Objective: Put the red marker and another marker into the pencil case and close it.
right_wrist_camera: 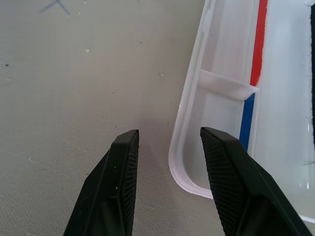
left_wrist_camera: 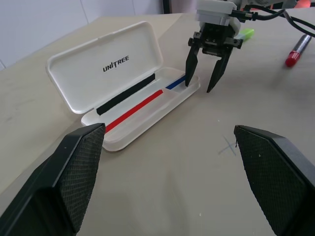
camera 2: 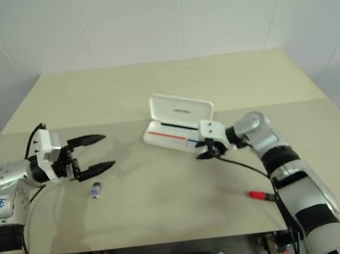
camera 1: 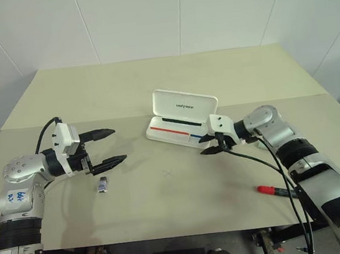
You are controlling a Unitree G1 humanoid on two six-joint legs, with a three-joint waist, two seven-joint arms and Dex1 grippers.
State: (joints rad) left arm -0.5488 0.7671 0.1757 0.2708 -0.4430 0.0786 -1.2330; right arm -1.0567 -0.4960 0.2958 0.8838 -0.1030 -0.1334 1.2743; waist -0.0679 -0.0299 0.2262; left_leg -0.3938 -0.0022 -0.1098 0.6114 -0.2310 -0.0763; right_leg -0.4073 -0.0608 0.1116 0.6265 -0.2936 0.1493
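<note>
I see the tan table [camera 1: 153, 98] as the biggest thing, and on it, right of centre, the pencil case [camera 1: 181, 119] lying open, lid tipped up toward the far side. Its tray shows a red and a blue stripe and holds no marker that I can make out, so as I judge it nothing of the task is done: both markers must still go in, then the lid comes down.

My right gripper [camera 1: 212, 147] sits at the case's right near corner, fingers parted with one over the tray rim and one over the table, grasping nothing. My left gripper [camera 1: 111, 147] hovers over the left part of the table, well apart from the case, jaws spread wide and empty — pointing toward the case.

The red marker [camera 1: 275, 190] lies near the front edge on the right, partly behind my right arm. The other marker [left_wrist_camera: 245, 33], pale green, peeks out behind my right gripper in the left wrist view, on the table to the right of the case. A small purplish object [camera 1: 103, 185] rests just below my left gripper.

The lid reads "UNITREE" in dark letters.
</note>
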